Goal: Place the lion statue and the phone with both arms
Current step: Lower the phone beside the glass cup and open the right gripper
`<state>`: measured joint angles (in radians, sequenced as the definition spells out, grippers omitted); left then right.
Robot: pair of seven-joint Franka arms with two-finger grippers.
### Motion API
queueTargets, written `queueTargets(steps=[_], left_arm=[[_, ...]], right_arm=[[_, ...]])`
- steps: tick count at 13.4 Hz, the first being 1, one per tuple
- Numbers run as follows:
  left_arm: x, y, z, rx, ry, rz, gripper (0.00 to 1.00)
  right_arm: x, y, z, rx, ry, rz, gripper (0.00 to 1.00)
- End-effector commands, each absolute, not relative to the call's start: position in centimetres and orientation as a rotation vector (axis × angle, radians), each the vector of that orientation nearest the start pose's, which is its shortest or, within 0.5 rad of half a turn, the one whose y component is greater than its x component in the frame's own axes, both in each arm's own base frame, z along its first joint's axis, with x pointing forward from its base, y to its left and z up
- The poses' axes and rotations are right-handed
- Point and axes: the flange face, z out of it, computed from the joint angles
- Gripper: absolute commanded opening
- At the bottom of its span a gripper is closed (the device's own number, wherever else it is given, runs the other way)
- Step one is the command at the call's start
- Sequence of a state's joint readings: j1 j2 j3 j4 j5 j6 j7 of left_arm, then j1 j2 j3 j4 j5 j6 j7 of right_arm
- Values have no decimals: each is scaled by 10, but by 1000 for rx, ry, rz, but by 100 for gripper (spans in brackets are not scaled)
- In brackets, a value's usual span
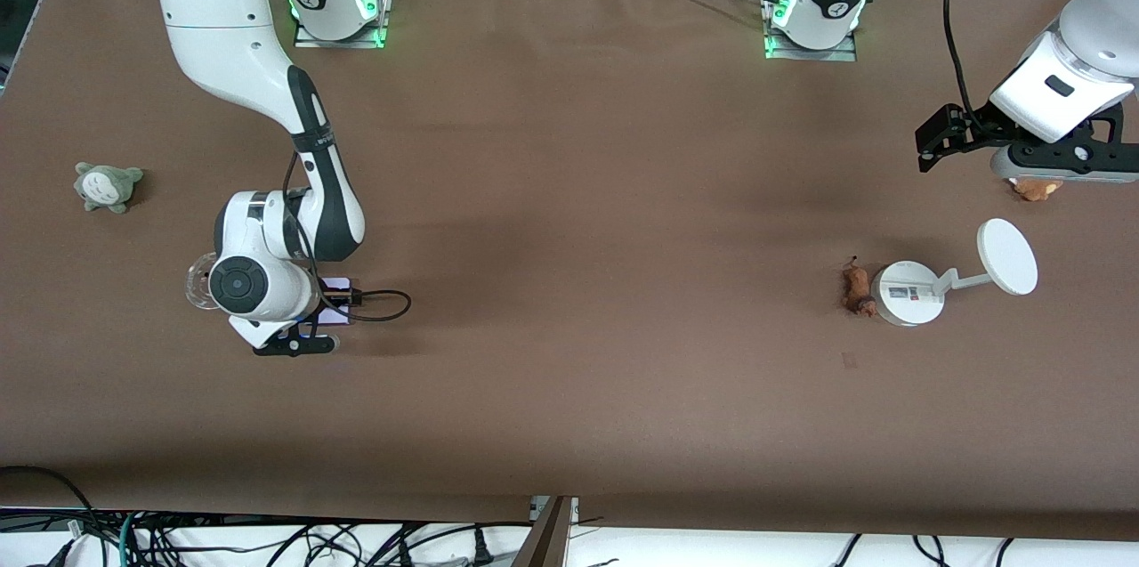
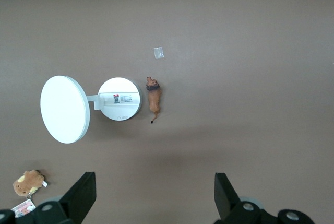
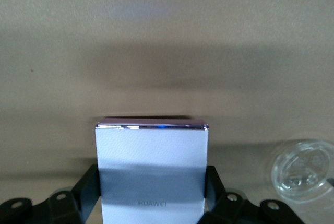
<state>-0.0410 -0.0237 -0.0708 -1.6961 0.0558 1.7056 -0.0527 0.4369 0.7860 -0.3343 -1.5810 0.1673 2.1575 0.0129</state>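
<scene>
My right hand [image 3: 151, 203] grips the phone [image 3: 151, 166] by its side edges, low over the table [image 1: 569, 193]; it's rigid, probably slick. The lion statue [image 1: 858, 289] lies just beside the white stand [image 1: 908, 293]: small, light, best pinched mid-body. My left hand [image 2: 154, 200] hovers open above.

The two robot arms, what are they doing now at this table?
The right claw is shut on the phone, low over the table at the right arm's end, beside a clear glass cup. The left claw hangs open, above the table near a tan plush toy. The lion statue lies untouched just beside the white stand.
</scene>
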Motion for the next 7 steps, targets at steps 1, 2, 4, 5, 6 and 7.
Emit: queueTargets(steps=[1, 2, 4, 5, 6, 7], left_arm=[[549, -61, 599, -3095, 114, -60, 100], [549, -62, 599, -3097, 111, -56, 100], [549, -60, 598, -3097, 109, -53, 100], [549, -60, 598, -3095, 109, -53, 100], [549, -61, 599, -3095, 111, -56, 100], [549, -61, 599, -3095, 114, -56, 100]], right_arm=[[658, 101, 185, -3215, -100, 281, 92], [660, 102, 189, -3214, -107, 272, 100], [668, 105, 210, -3210, -119, 212, 100], [672, 106, 225, -3207, -123, 175, 100], [675, 108, 243, -3205, -133, 131, 100], [677, 108, 261, -3202, -137, 104, 100]])
